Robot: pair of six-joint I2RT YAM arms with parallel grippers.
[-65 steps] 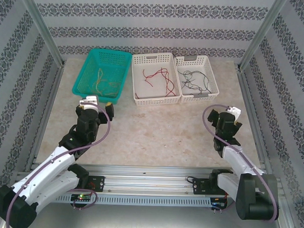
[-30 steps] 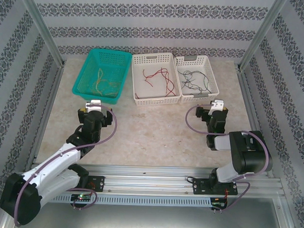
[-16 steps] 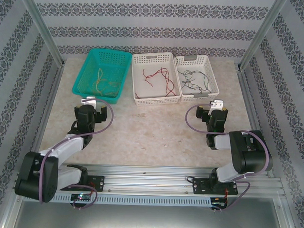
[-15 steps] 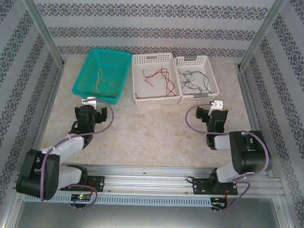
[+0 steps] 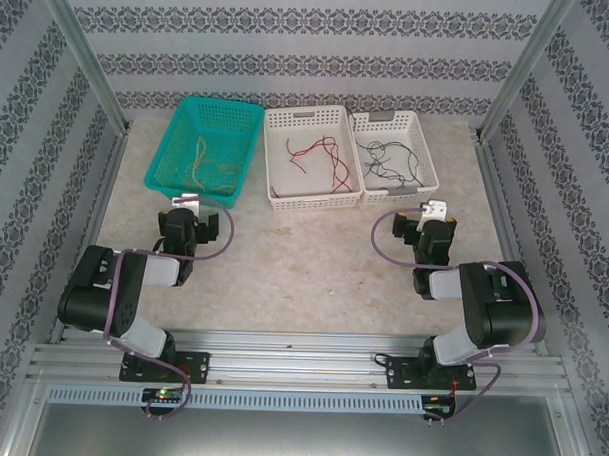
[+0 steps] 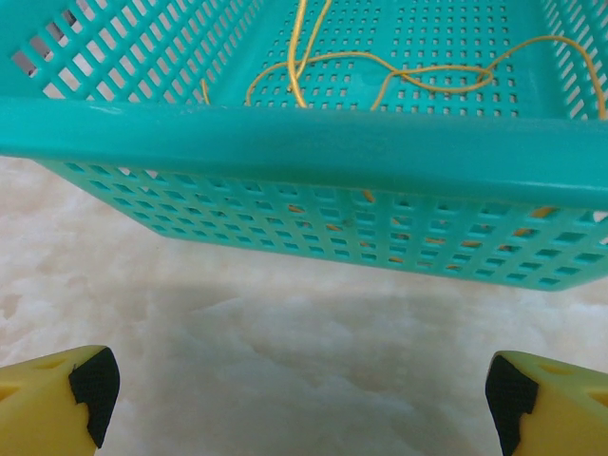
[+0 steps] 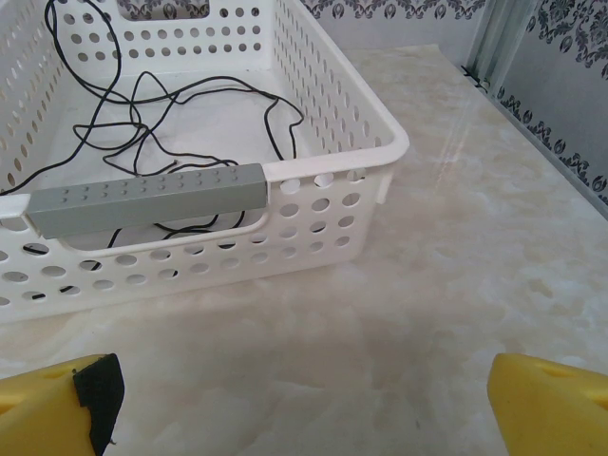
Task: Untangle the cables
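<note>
Yellow-tan cables (image 5: 209, 167) lie loose in the teal basket (image 5: 241, 111) at the back left; they appear in the left wrist view as yellow cables (image 6: 408, 71). Red cables (image 5: 322, 154) rest in the middle white basket (image 5: 274, 157). Black cables (image 5: 387, 161) sit in the right white basket (image 5: 427, 157), shown as black cables (image 7: 180, 100) in the right wrist view. My left gripper (image 5: 190, 212) stands open just in front of the teal basket (image 6: 304, 138), nothing between its fingers. My right gripper (image 5: 428, 218) is open in front of the right white basket (image 7: 332, 123), also holding nothing.
The three baskets stand side by side along the back of the marble tabletop (image 5: 303, 258). A grey handle (image 7: 142, 195) spans the right basket's near rim. Metal frame posts and patterned walls close in the sides. An aluminium rail (image 5: 300, 350) runs along the near edge.
The left arm has folded back toward its base, its gripper staying near the teal basket's front. The right arm folded in earlier and now holds still.
</note>
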